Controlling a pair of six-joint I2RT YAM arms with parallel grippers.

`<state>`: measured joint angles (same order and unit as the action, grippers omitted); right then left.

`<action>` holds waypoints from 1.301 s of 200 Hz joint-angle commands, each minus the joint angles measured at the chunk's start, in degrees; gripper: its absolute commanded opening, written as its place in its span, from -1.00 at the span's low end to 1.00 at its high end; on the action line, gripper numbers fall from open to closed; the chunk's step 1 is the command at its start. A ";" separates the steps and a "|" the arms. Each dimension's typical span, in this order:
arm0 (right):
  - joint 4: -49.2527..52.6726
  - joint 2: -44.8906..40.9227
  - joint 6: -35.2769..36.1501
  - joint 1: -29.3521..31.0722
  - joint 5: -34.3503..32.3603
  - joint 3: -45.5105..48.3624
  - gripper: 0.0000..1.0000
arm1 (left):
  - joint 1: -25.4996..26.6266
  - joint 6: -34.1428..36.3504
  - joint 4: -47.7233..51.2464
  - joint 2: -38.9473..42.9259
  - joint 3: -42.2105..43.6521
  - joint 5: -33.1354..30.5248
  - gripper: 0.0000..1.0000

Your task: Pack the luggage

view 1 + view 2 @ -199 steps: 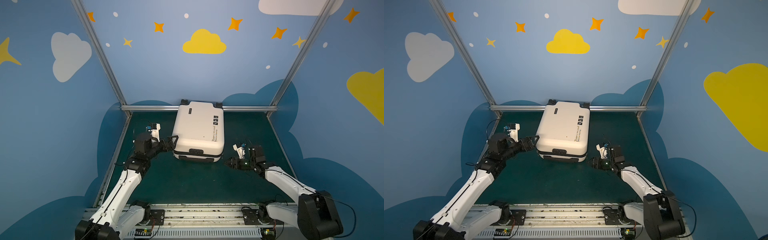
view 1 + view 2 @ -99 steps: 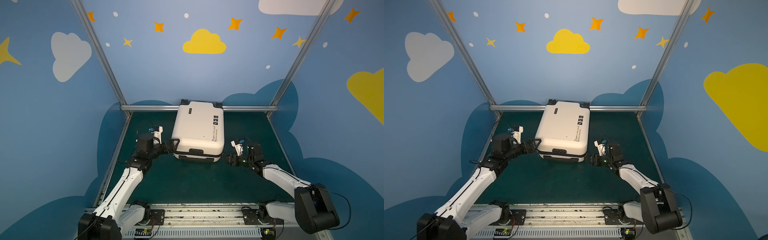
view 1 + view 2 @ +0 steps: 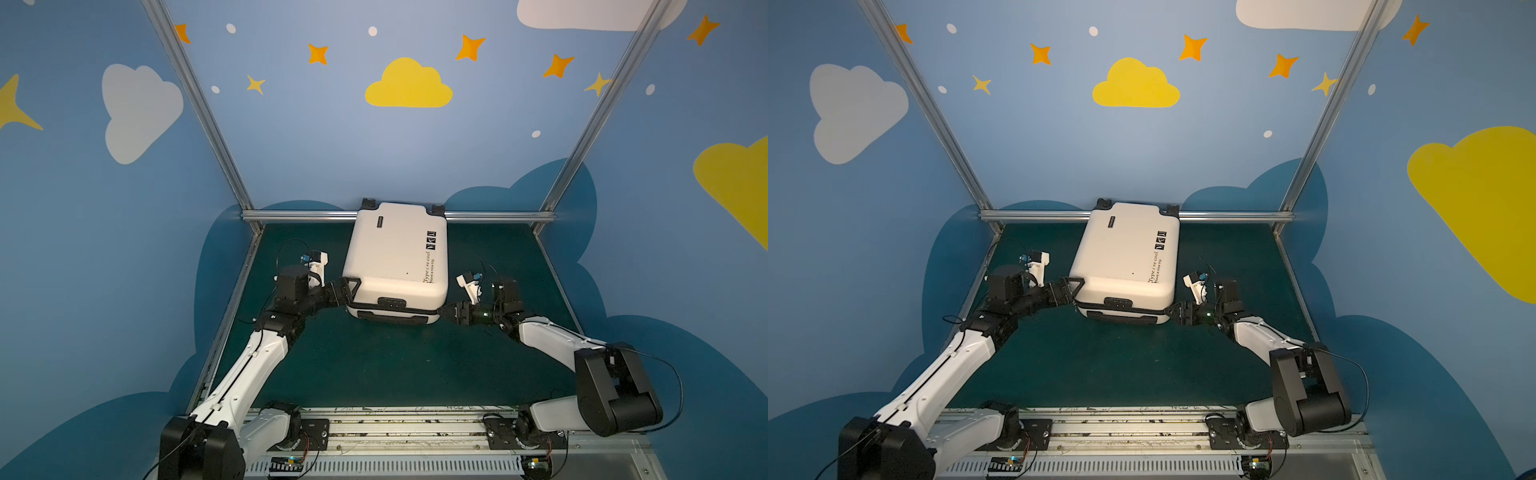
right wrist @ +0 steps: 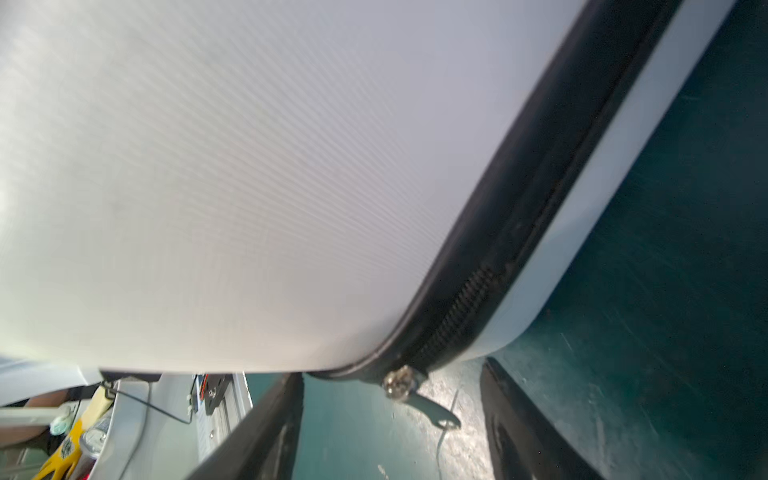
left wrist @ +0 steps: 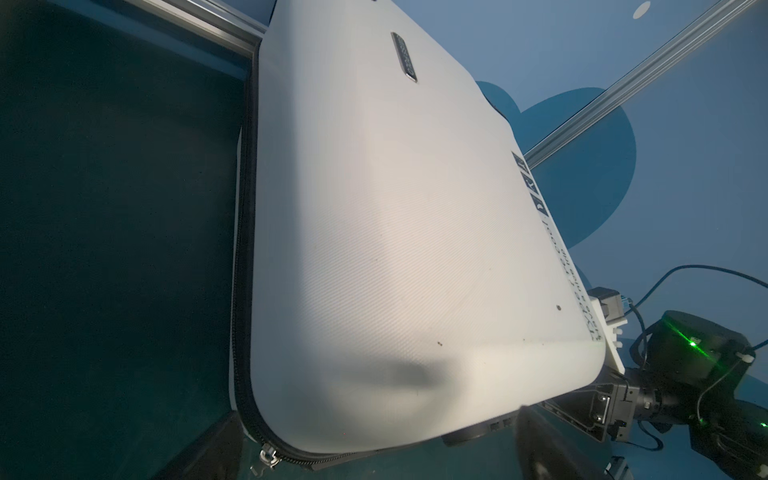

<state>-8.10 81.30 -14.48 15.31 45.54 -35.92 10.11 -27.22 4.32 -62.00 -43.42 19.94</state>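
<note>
We see the luggage (image 3: 395,253) flat against the rear rail (image 3: 299,215), with our left gripper (image 3: 351,287) gaping empty at its near corner and our right gripper (image 3: 448,311) parted around a zipper pull (image 4: 405,386) that only its wrist view shows.

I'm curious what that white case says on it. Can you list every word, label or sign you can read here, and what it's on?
"Type i re cool": larger print on the suitcase lid, middle letters uncertain.
"Have a nice trip": smaller print beside it.
Three square icons: pictures, no words.
Dark badge: too blurred to read.
</note>
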 commanded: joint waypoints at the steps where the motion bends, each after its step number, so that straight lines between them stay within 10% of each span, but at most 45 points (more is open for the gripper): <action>1: -2.31 0.95 0.28 -0.11 0.61 -0.69 0.17 | -0.35 0.29 -0.60 -0.24 -1.86 0.92 0.99; 102: -1.24 0.57 -2.00 0.24 -0.76 0.94 -0.59 | -0.35 -1.06 -2.10 -0.76 -1.76 1.08 0.99; 146: -1.82 -0.72 -4.02 0.82 -2.99 3.10 -0.13 | -0.35 -0.83 -2.15 -0.67 -1.89 1.25 0.99; 260: 6.95 -17.27 0.07 12.33 -35.17 6.93 -0.02 | -0.48 -0.63 -2.89 -1.70 -2.86 2.23 0.99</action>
<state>-3.73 66.37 -17.26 24.58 21.19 -30.09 9.96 -28.32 2.50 -63.13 -44.25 21.19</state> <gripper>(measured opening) 0.491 0.996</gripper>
